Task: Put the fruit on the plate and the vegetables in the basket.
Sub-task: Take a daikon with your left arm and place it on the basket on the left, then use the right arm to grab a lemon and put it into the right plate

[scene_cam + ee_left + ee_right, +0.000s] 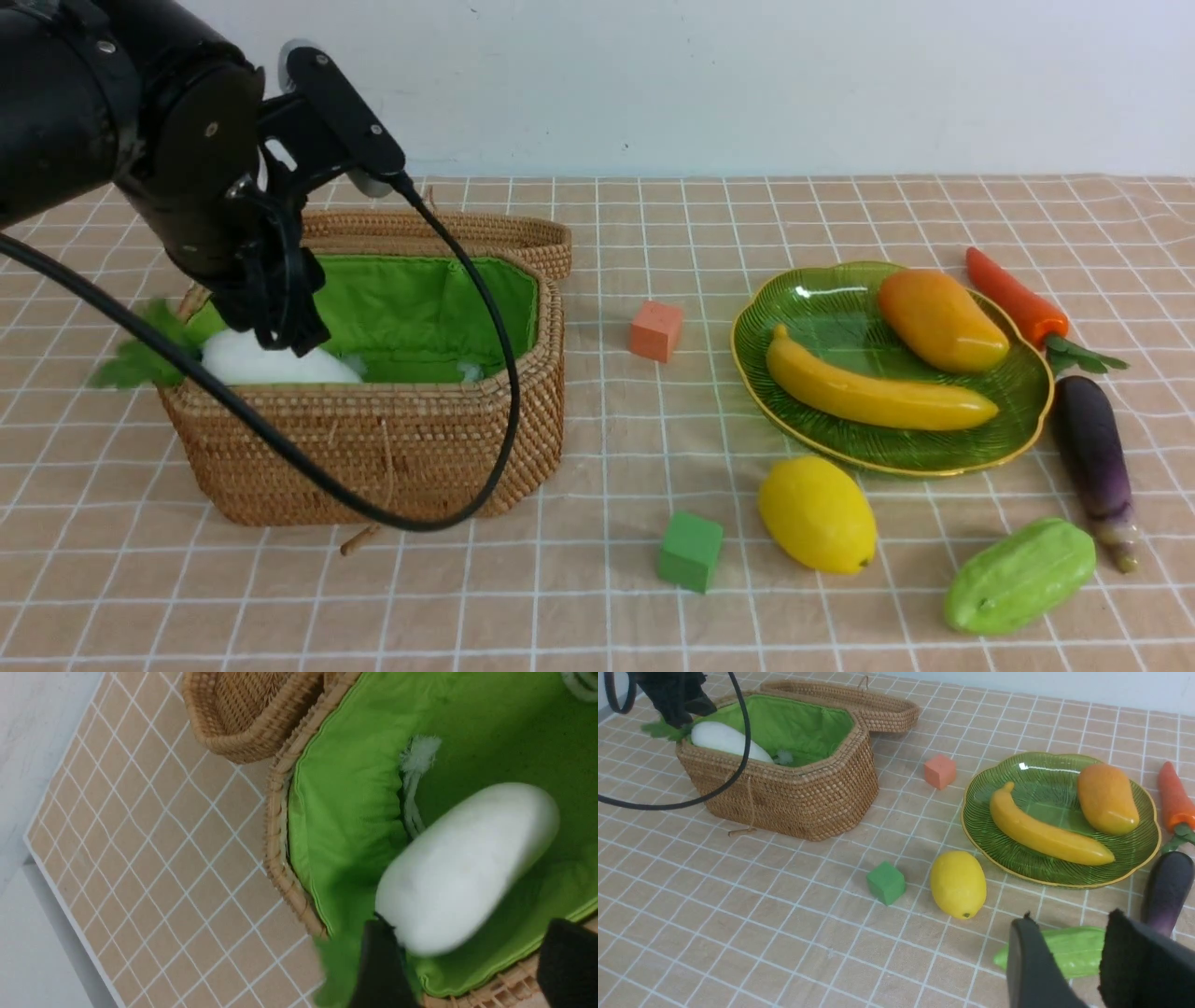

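Radish (pixel 467 868) lies in the basket (pixel 279 858) between the wide-apart fingers (pixel 380 970) of the left gripper (pixel 469 940), one touching it.

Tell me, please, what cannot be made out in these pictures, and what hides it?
1. Left gripper fingertips: front view, hidden by its own black body.
2. Radish leaves: left wrist view, blurred and cut off by the edge.
3. Basket floor: front view, behind its near wall.
4. Gourd: right wrist view, partly behind the right gripper fingers.
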You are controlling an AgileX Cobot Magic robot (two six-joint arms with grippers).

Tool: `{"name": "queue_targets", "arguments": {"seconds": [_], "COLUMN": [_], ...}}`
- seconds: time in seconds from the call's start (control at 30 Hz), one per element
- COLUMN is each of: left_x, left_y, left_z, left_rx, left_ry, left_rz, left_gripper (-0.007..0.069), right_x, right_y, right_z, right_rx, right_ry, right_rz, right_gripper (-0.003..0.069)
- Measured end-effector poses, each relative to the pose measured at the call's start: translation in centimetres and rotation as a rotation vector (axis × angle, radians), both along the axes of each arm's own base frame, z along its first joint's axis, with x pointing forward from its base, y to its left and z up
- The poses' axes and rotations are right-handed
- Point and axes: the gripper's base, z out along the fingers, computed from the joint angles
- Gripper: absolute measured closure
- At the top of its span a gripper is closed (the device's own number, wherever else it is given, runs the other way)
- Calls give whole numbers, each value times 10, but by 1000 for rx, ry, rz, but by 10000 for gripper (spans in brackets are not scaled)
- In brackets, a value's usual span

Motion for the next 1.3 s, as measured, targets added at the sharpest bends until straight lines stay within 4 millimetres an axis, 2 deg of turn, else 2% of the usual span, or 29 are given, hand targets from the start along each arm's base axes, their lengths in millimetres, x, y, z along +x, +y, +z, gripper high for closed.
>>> {"name": "queue_targets", "arguments": {"seconds": [0.1, 0.2, 0.27, 0.37, 0.4, 0.43, 0.5, 0.53, 0.6, 0.63, 0.67, 0.7, 0.73, 0.77, 0.8, 0.83, 0.93, 1.0, 1.07, 1.13, 1.17, 1.3], "left_x": [-5, -10, -27, -55, -65, -88, -111, -125, -149, -161, -164, -188, -199, -201, -218, -220, -252, -262, -270, -278, -279, -284], "left_y": [1, -1, -11, -23, -24, -28, -28, -26, -21, -17, -17, -8, -5, -4, 3, 5, 22, 28, 34, 39, 40, 45], "left_z": [0, 5, 25, 56, 66, 83, 97, 102, 106, 105, 105, 100, 91, 90, 79, 76, 48, 38, 27, 18, 17, 16], "left_rx": [-52, -147, -298, -429, -465, -535, -590, -618, -669, -698, -707, -770, -803, -818, -871, -873, -990, -1035, -1071, -1109, -1113, -1146], "left_ry": [23, 22, 5, -38, -53, -76, -94, -102, -112, -115, -112, -124, -114, -116, -129, -126, -184, -232, -275, -322, -326, -377], "left_rz": [68, 143, 231, 238, 237, 211, 175, 154, 116, 93, 85, 41, 22, 15, -22, -23, -100, -142, -176, -207, -210, -234], "left_gripper": [73, 63, 139, 299, 368, 514, 610, 638, 638, 638, 638, 638, 638, 638, 638, 638, 638, 638, 638, 638, 638, 638], "right_x": [0, 4, 14, 38, 47, 62, 81, 93, 118, 131, 136, 157, 173, 175, 195, 196, 234, 252, 269, 284, 287, 301], "right_y": [0, 2, 7, 18, 22, 30, 38, 44, 55, 61, 63, 73, 80, 81, 90, 90, 108, 116, 123, 130, 131, 138], "right_z": [0, 0, -2, -8, -11, -16, -23, -27, -36, -40, -43, -53, -60, -62, -72, -71, -98, -116, -132, -148, -150, -173], "right_rx": [3, 4, -8, -42, -52, -70, -90, -105, -133, -145, -153, -177, -193, -196, -217, -216, -262, -286, -306, -321, -324, -342], "right_ry": [2, 17, 63, 152, 184, 241, 299, 339, 410, 440, 458, 515, 557, 564, 617, 614, 722, 779, 824, 861, 866, 908], "right_rz": [1, -2, -3, 0, 2, 5, 5, 4, 1, -1, -1, -2, -3, -3, -3, -3, -5, -6, -8, -10, -10, -13], "right_gripper": [423, 423, 423, 423, 422, 421, 421, 421, 421, 421, 421, 421, 421, 421, 421, 421, 410, 389, 340, 256, 237, 46]}}
